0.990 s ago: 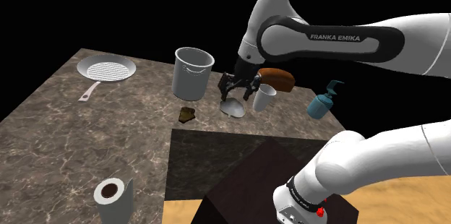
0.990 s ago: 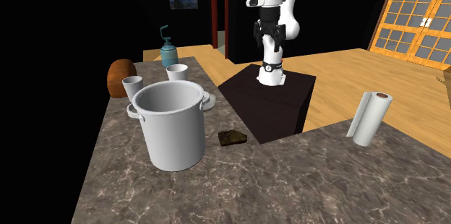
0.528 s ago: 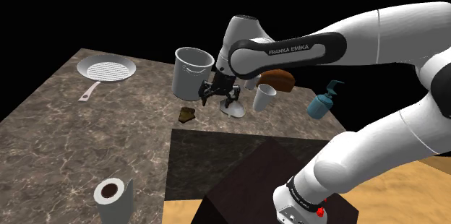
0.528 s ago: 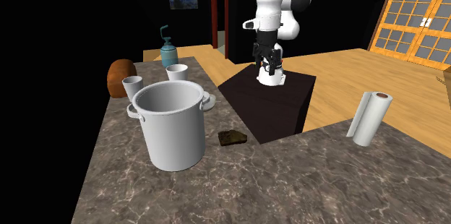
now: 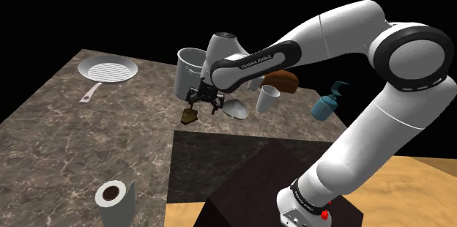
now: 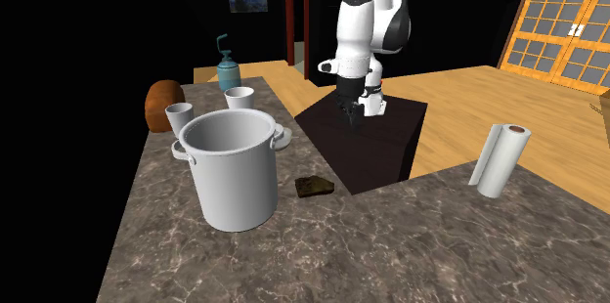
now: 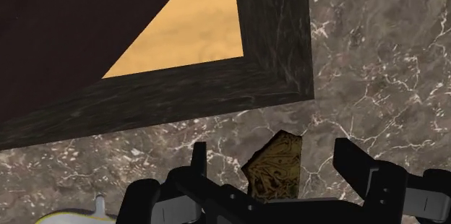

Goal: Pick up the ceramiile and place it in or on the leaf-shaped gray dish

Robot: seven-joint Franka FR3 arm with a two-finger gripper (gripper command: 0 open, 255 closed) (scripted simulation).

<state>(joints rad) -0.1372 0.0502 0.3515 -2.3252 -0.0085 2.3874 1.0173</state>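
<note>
- The all-black two-finger gripper (image 5: pixel 203 105) hovers just above the small brown-gold patterned tile (image 5: pixel 190 116).
- Its fingers (image 7: pixel 359 166) stand apart, released. The tile sits between them, touched by neither.
- The tile lies on the dark marble countertop (image 5: pixel 88 138), near the inner corner of the edge facing the stand.
- The leaf-shaped gray dish (image 5: pixel 236 107) rests near that same edge, between the tall gray pot (image 5: pixel 192 72) and a white cup (image 5: pixel 266 99).

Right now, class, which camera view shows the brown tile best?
The wrist view: the tile lies between the open jaws, its pattern plain. In the shoulder view the tile is small, under the jaws; in the second exterior view, thin and dark by the pot.
</note>
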